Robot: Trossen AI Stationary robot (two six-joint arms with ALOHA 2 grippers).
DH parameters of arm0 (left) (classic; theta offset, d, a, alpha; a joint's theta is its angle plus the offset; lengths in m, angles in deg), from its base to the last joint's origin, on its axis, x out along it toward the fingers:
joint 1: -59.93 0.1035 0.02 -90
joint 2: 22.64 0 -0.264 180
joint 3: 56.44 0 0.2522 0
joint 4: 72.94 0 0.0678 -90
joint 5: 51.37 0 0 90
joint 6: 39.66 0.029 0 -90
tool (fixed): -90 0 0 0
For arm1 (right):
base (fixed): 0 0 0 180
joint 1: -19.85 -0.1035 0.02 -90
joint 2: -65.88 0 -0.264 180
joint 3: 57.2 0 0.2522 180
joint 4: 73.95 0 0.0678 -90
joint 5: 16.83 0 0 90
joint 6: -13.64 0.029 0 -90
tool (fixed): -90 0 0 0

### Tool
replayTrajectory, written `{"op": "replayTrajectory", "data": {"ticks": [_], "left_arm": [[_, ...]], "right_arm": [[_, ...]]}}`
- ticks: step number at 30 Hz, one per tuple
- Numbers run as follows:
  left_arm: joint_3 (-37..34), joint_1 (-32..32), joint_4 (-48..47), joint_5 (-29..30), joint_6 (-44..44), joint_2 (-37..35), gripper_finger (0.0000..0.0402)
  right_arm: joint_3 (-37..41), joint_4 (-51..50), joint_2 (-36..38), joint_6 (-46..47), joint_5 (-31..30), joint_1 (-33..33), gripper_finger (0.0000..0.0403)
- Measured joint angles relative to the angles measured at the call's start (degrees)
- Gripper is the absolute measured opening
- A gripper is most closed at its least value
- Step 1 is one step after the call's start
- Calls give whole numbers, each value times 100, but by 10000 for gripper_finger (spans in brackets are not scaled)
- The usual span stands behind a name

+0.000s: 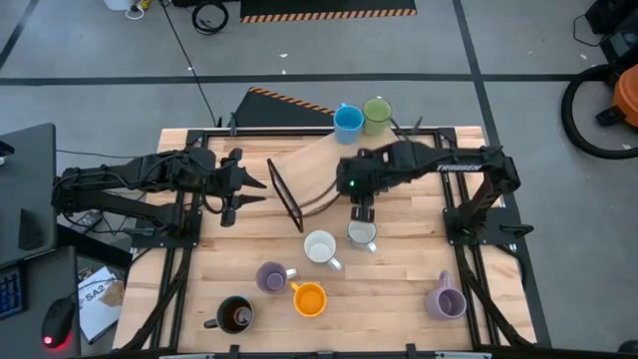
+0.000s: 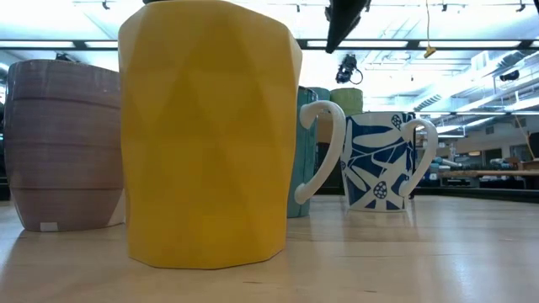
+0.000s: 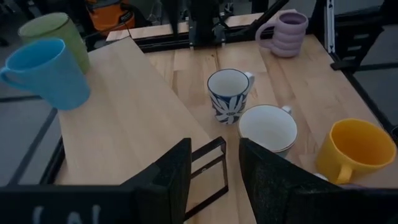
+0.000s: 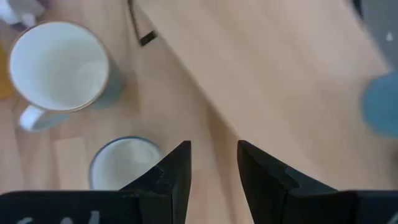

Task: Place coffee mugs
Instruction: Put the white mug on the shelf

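Several coffee mugs stand on the wooden table. A white mug point(image 1: 320, 246) and a blue-patterned mug point(image 1: 362, 235) sit at the middle. A purple point(image 1: 271, 277), an orange point(image 1: 309, 298) and a dark mug point(image 1: 235, 315) are nearer the front, and a lavender one point(image 1: 446, 299) is at the front right. A blue mug point(image 1: 347, 121) and a green mug point(image 1: 378, 113) sit at the far end of a slanted wooden board point(image 1: 314, 165). My right gripper point(image 4: 211, 152) hangs open above the table, just beyond the patterned mug point(image 4: 124, 163). My left gripper point(image 3: 214, 149) waits open at the left.
A black wire frame point(image 1: 289, 194) stands under the board's near edge, between my two grippers. Black rails point(image 1: 454, 214) run along the table's sides. Bare wood lies at the right between the patterned mug and the lavender mug.
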Motion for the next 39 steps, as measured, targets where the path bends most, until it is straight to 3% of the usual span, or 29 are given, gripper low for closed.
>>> {"op": "replayTrajectory", "data": {"ticks": [16, 30, 39], "left_arm": [[0, 0, -2, 40, -365, 0, 142], [2, 0, -7, 153, -481, -4, 142], [2, 0, -49, 153, -516, -2, 142]], "right_arm": [[1397, 862, -49, 1424, 154, -1037, 151], [2008, 1255, -250, 1761, 323, -1277, 236], [2440, 1697, -254, 1602, 448, -1276, 217]]}}
